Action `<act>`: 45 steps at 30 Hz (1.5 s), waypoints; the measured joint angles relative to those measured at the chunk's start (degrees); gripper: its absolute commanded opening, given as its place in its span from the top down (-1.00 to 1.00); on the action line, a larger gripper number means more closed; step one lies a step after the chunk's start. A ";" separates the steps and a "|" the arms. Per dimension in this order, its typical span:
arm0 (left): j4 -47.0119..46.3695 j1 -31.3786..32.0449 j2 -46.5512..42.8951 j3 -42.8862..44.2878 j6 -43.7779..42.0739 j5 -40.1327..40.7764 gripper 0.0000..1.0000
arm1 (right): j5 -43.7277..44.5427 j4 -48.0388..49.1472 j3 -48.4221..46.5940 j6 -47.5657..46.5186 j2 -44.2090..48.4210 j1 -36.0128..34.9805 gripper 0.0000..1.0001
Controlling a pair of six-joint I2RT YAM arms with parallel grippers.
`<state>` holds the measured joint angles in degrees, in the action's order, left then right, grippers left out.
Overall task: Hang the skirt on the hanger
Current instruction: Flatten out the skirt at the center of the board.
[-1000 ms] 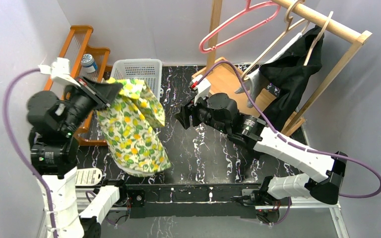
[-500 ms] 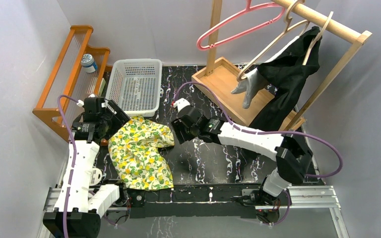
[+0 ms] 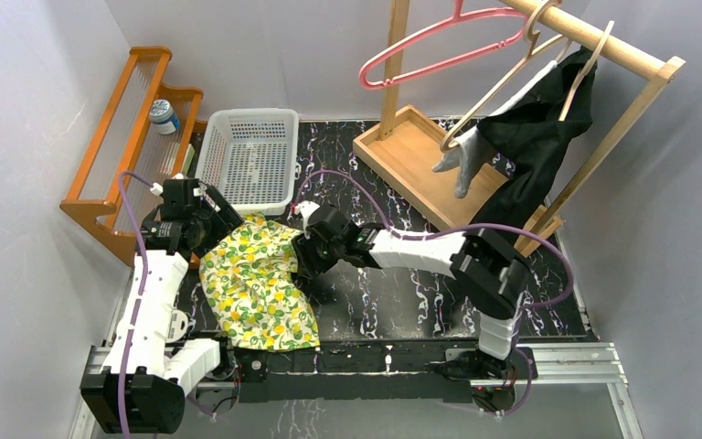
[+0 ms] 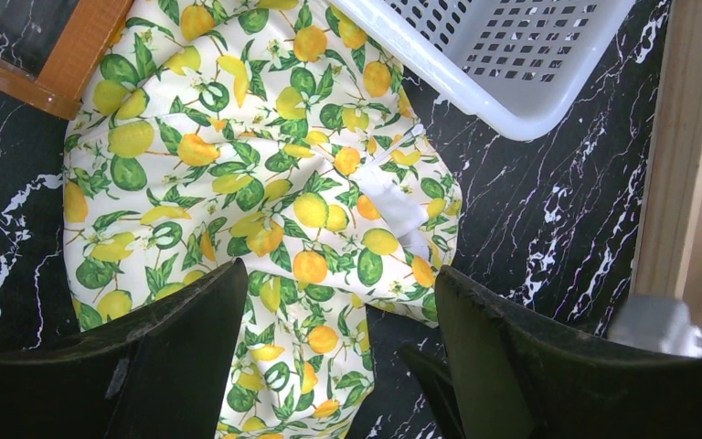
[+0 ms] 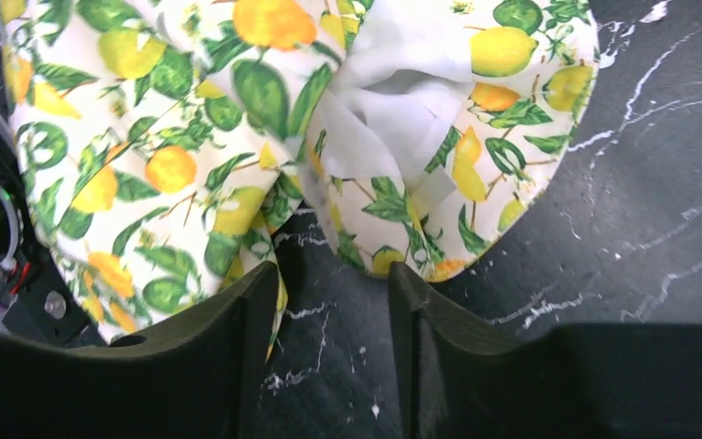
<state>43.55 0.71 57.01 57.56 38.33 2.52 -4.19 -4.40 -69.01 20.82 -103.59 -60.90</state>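
Observation:
The skirt (image 3: 256,283), white with a lemon print, lies crumpled on the black marble table, left of centre. My left gripper (image 3: 206,224) hovers over its upper left part, open and holding nothing; in the left wrist view the skirt (image 4: 238,165) lies below the open left gripper (image 4: 340,274). My right gripper (image 3: 309,251) sits low at the skirt's right edge. In the right wrist view the right gripper (image 5: 334,274) is open on bare table, with the skirt's folded edge (image 5: 174,137) just beyond the tips. An empty pink hanger (image 3: 363,75) hangs on the wooden rack at the back.
A white basket (image 3: 249,155) stands just behind the skirt. An orange wooden rack (image 3: 128,137) runs along the left wall. The clothes rack's wooden base (image 3: 411,151) stands at the back right, with a black garment (image 3: 535,146) on wooden hangers above it.
The left gripper has let go of the skirt, which dropped onto the table, and the left arm came down low. The right arm reached left to the skirt's edge, jaws narrowing.

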 measured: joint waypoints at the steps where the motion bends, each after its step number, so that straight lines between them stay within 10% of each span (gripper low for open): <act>1: 0.00 0.00 0.00 -0.09 -0.02 0.00 -0.48 | -0.11 0.46 -0.42 0.02 -1.05 0.00 0.22; 4: -0.07 0.00 -0.02 -0.09 -0.11 -0.04 -0.48 | 0.70 1.60 -1.88 0.26 -4.68 -0.09 1.00; 24: -8.33 2.01 10.99 -0.61 -4.92 -11.08 -0.36 | -7.98 -8.46 22.97 -2.16 24.02 -0.04 1.00; 45: -12.94 26.75 43.23 22.51 -1.95 -0.02 -0.40 | 3.23 -18.78 31.89 10.78 31.28 -0.04 1.00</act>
<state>30.61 27.46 100.25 80.07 36.38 2.50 -0.95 -23.18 -37.12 31.59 -72.31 -60.95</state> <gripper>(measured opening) 0.709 0.019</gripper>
